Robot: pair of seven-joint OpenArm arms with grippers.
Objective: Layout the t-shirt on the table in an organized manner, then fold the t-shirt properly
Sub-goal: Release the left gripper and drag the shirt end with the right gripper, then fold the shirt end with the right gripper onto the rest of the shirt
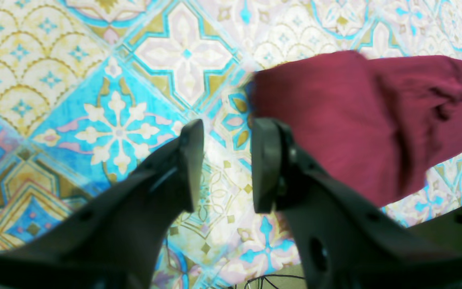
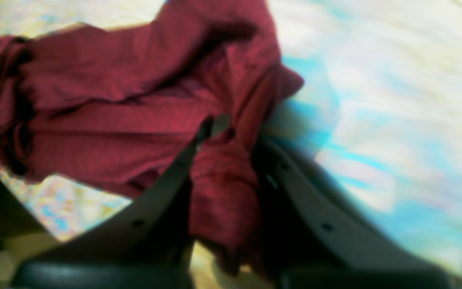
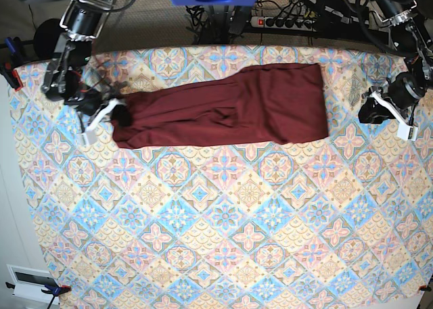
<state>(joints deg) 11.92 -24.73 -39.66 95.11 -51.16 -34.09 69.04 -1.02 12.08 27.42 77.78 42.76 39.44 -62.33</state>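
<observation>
The right gripper (image 2: 231, 132) is clenched on a bunched end of the dark maroon knit t-shirt (image 3: 230, 106); the left gripper (image 1: 225, 164) hangs released above the pastel tile-patterned table (image 3: 223, 241)

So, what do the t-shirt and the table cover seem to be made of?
The t-shirt: probably a soft knit fabric, matte dark maroon; it creases and bunches between the fingers of the right gripper. The table cover: seemingly a printed cloth or thin sheet with a pastel tile pattern; it lies flat, and its weave cannot be made out.
</observation>
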